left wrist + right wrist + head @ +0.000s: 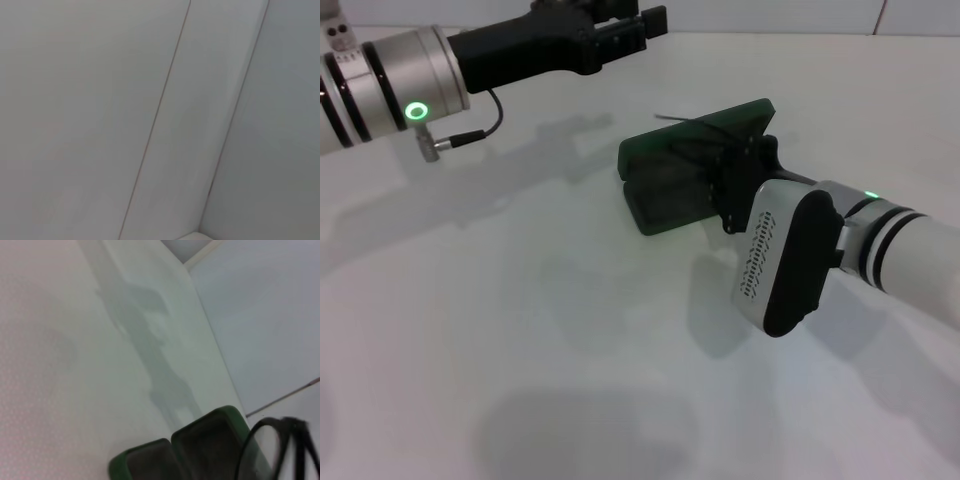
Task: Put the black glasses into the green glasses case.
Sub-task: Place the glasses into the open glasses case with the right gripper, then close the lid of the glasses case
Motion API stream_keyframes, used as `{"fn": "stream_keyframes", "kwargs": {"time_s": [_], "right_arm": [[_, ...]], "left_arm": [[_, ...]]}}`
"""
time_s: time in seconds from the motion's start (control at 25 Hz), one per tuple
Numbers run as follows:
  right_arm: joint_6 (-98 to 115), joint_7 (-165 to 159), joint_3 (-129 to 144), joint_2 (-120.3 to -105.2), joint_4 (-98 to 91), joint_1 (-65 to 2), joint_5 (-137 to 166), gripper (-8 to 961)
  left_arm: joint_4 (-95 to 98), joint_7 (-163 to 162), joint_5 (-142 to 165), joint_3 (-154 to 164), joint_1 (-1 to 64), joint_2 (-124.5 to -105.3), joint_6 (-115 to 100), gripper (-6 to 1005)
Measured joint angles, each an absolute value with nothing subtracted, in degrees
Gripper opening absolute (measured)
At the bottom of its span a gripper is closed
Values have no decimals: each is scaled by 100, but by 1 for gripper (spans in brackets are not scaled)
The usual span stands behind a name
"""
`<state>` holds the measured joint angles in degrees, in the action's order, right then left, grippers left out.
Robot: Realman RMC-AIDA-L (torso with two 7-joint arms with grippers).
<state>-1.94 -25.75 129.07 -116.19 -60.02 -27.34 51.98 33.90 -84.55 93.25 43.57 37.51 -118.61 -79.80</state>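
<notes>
The green glasses case (665,195) lies open on the white table, its lid raised at the far side. It also shows in the right wrist view (200,447), with its dark lining showing. My right gripper (735,178) hangs over the right end of the case and is opening to let go of the black glasses (680,122), whose thin temple arm sticks out over the top edge of the lid. The glasses' rim shows in the right wrist view (299,445), just above the case. My left gripper (632,30) is parked high at the far left, away from the case.
The white table (520,330) stretches around the case, with arm shadows on it. A white wall (100,100) stands behind the table's far edge. The left wrist view shows only wall panels.
</notes>
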Motion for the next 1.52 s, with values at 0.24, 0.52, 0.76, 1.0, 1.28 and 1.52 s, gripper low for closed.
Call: {"fn": "stream_keyframes", "kwargs": {"time_s": [0.24,0.52,0.76,1.0,1.28,1.52], "right_arm": [[-139,-2581,12906,-11619,-6051,-2646,5167,249],[364,-2583,12796,-11592,-6182,-2371,5168,388],[1324,-2633,12130,-11587,-6149,-2075,4943,444],[2293,-3057,11570,-11549,-5757,-2107,4519,442],[4201,-4193,10998,-11205,-5220,-2039,4672,441],[7254,-5795,9701,-10789,-3748,-2436,5578,440]], "left_arm": [[3383,-8453,9375,4361,3750,-11891,-7980,546],[3374,-8459,9390,4359,3714,-11900,-7958,546],[3374,-8538,9540,4362,3726,-11904,-7785,546],[3374,-8555,9575,4429,3785,-11918,-7659,546],[3378,-9176,10612,4439,4071,-11904,-6317,546],[3315,-9632,11667,4552,4593,-11966,-5666,546]]}}
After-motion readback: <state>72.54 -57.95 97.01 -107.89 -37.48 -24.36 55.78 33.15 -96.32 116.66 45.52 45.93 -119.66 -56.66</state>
